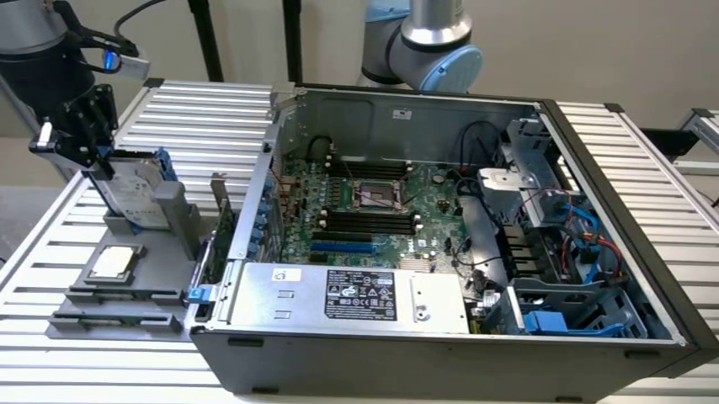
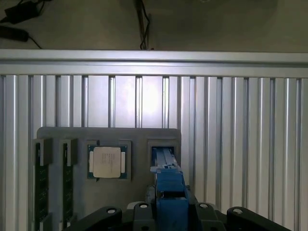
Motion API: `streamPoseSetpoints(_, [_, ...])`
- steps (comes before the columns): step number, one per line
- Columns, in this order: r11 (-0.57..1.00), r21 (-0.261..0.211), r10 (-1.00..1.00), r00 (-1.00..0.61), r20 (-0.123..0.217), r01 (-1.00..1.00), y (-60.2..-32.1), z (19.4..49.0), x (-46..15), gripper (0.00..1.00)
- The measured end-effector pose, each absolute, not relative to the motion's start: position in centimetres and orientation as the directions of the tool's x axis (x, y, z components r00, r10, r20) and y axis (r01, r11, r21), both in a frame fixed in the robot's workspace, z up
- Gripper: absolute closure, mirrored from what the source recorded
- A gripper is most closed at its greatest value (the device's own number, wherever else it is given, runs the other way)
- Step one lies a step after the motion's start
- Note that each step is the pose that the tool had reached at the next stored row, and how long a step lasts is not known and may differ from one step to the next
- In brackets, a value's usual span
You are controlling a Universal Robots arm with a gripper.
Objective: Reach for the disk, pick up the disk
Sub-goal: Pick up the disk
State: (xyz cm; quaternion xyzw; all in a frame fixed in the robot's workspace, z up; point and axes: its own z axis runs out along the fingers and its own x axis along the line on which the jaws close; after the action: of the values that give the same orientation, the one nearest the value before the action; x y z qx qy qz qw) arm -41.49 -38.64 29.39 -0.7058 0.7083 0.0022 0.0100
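The disk [image 1: 137,192] stands on edge at the exterior view's left, a silver-grey drive with a white label and blue rails. Its lower end is at the slot of a grey fixture [image 1: 168,220]. My gripper [image 1: 109,166] comes down from above, black fingers clamped on the disk's upper edge. In the wrist view the blue rail of the disk [image 2: 169,190] rises out of the fixture's slot [image 2: 163,153] and runs between the fingers of my gripper [image 2: 171,212], which is shut on it.
A small square silver chip [image 1: 116,262] [image 2: 109,162] lies in the fixture beside the slot, with memory sticks [image 2: 41,187] in slots further along. An open computer case [image 1: 450,349] fills the exterior view's middle and right, on a slatted aluminium table [image 2: 240,144].
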Motion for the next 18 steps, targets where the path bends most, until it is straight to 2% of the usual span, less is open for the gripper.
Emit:
streamPoseSetpoints(8, [0.004, -0.011, -1.0, -0.003, -0.017, -1.0, -38.6, 29.6, -41.5, 0.67])
streamPoseSetpoints(18, [0.002, -0.011, -1.0, -0.002, -0.017, -1.0, -38.7, 33.9, -41.5, 0.67])
